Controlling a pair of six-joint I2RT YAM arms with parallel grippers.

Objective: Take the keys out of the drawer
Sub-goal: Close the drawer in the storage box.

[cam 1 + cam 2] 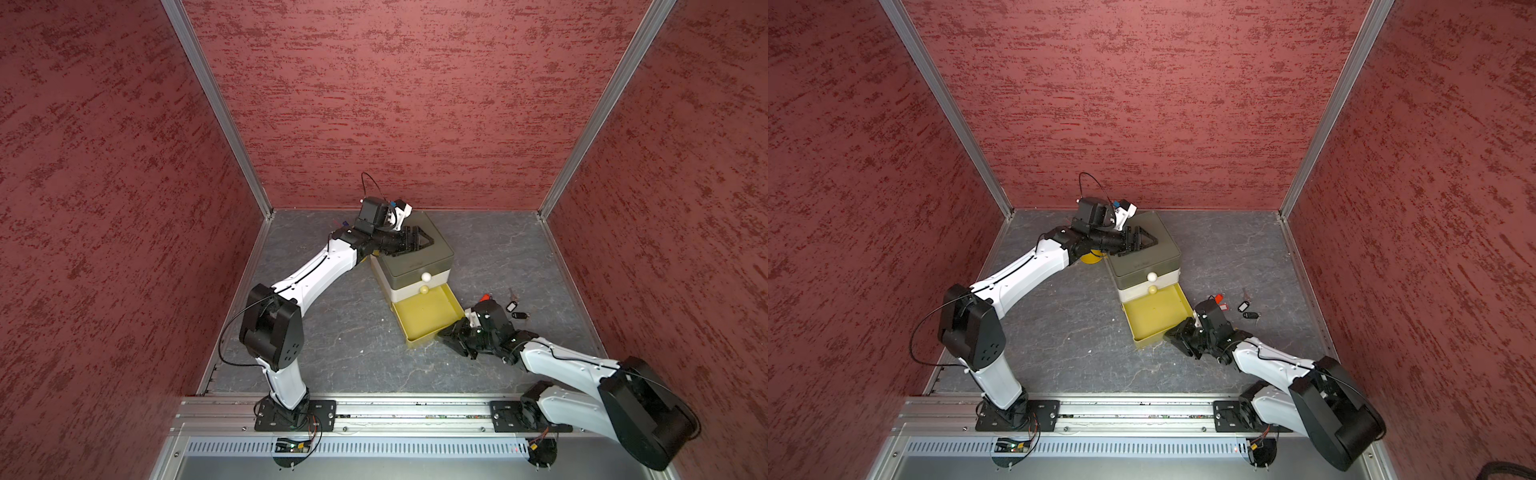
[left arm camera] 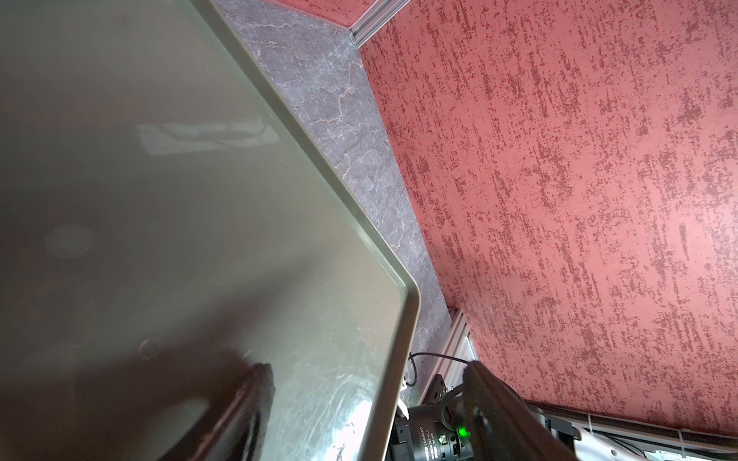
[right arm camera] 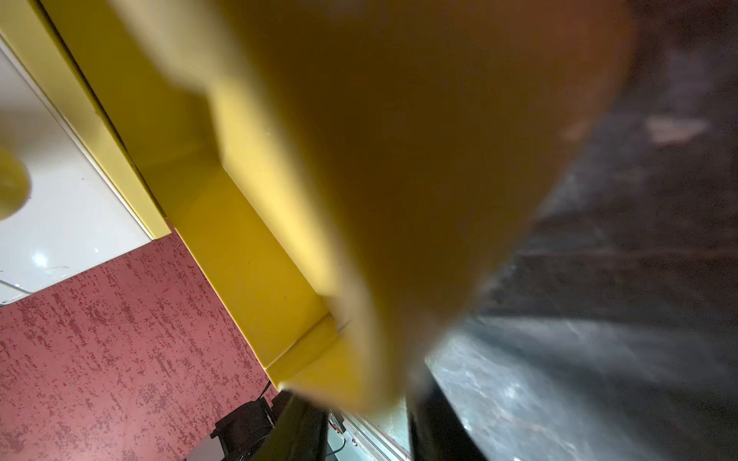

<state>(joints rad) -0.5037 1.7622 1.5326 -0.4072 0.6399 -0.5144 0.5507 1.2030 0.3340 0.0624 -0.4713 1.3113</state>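
Note:
The yellow bottom drawer (image 1: 419,309) (image 1: 1152,309) of a small three-tier cabinet (image 1: 415,253) stands pulled out, and its visible floor is bare. Keys lie on the table to its right: a red tag (image 1: 1218,298), a white-labelled tag (image 1: 510,306) (image 1: 1243,306) and a dark one (image 1: 519,316). My right gripper (image 1: 442,332) (image 3: 355,403) is at the drawer's front right corner, its fingers (image 3: 299,427) closed on either side of the front wall. Open, my left gripper (image 1: 419,241) (image 2: 367,369) lies on the cabinet's green top, one finger past its edge.
The cabinet's green and white drawers are shut, with round knobs (image 1: 426,276) facing front. A yellow round object (image 1: 1091,257) sits half hidden under my left arm beside the cabinet. Red walls close the table on three sides; an aluminium rail (image 1: 374,409) runs along the front.

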